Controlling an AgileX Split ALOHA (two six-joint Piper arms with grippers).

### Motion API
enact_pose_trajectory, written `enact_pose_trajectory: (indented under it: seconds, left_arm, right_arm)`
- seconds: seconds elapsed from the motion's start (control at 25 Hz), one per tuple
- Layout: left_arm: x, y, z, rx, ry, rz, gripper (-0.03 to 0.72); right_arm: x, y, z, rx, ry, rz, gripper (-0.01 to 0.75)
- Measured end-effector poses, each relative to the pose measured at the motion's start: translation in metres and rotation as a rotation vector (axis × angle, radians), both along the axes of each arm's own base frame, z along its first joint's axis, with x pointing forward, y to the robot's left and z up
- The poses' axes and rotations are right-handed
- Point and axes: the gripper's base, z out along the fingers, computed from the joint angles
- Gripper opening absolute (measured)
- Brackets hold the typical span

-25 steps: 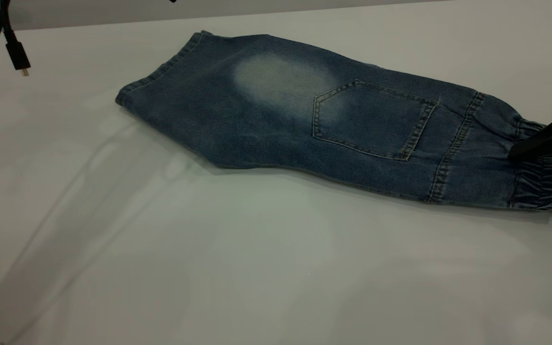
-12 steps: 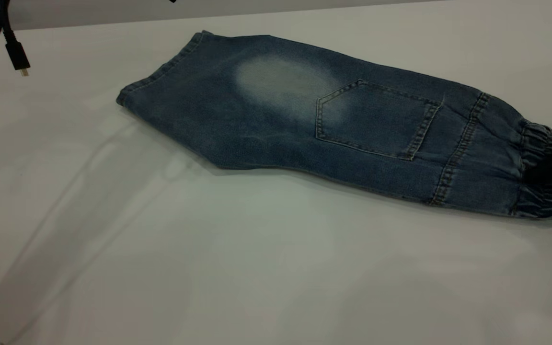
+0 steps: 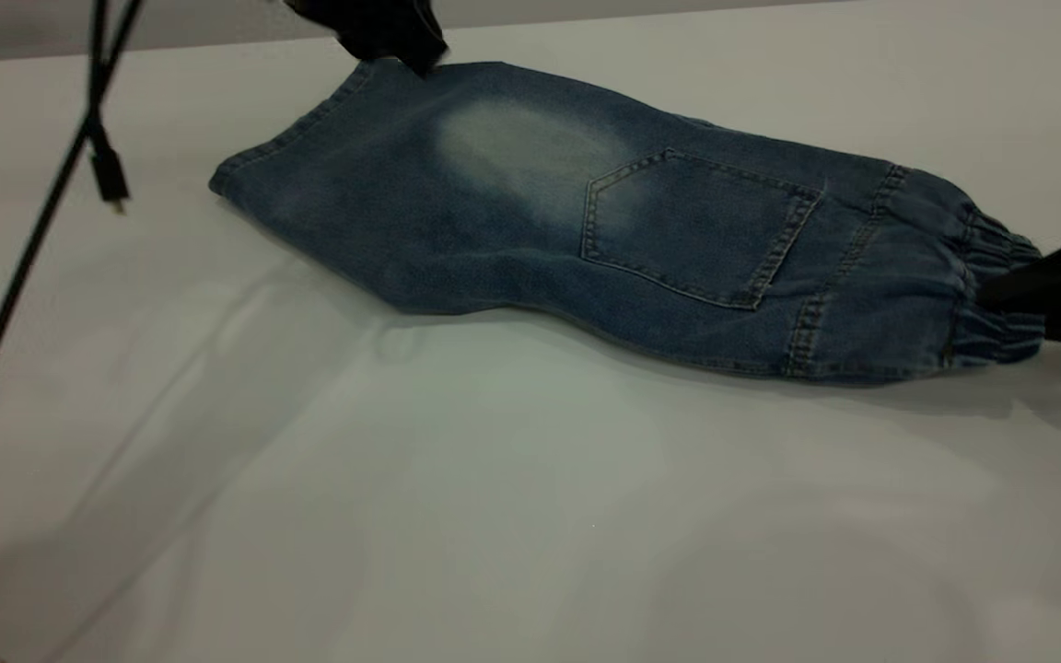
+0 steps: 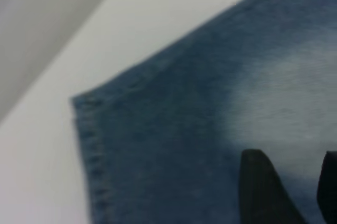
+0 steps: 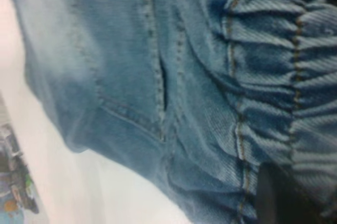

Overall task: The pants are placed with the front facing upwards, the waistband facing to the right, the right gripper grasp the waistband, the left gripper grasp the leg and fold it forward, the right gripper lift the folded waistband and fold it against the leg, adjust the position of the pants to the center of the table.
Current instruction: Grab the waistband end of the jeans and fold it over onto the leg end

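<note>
The blue denim pants (image 3: 540, 221) lie folded lengthwise on the white table (image 3: 494, 516), back pocket (image 3: 692, 230) up and leg hem at the far left. The gathered waistband (image 3: 991, 285) is at the right end, with my right gripper (image 3: 1037, 295) shut on it. In the right wrist view the ruched waistband (image 5: 274, 76) bunches against a dark finger (image 5: 279, 197). My left gripper (image 3: 402, 46) hangs over the far corner of the leg. In the left wrist view it (image 4: 295, 192) is open, its fingers spread just above the pale patch (image 4: 284, 103).
A black cable with a plug (image 3: 107, 166) dangles at the left, over the table. The table's far edge runs just behind the leg hem. Bare table surface spreads in front of the pants.
The left gripper has come into view over the far corner of the leg. The cable swung right. The right gripper pushed the waistband end leftward, and the pants shifted slightly left.
</note>
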Motion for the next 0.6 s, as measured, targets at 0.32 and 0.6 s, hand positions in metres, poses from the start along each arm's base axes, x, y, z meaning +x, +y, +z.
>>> enact_pose_trajectory:
  seconds: [0.32, 0.6]
  left_arm:
    - [0.0, -0.002, -0.043, -0.001, 0.091, 0.035, 0.279]
    - [-0.002, -0.002, -0.077, 0.023, 0.136, 0.035, 0.279]
  right_arm:
    - [0.002, 0.002, 0.007, 0.031, -0.058, 0.016, 0.034]
    - [0.007, 0.006, 0.018, 0.115, -0.153, 0.034, 0.034]
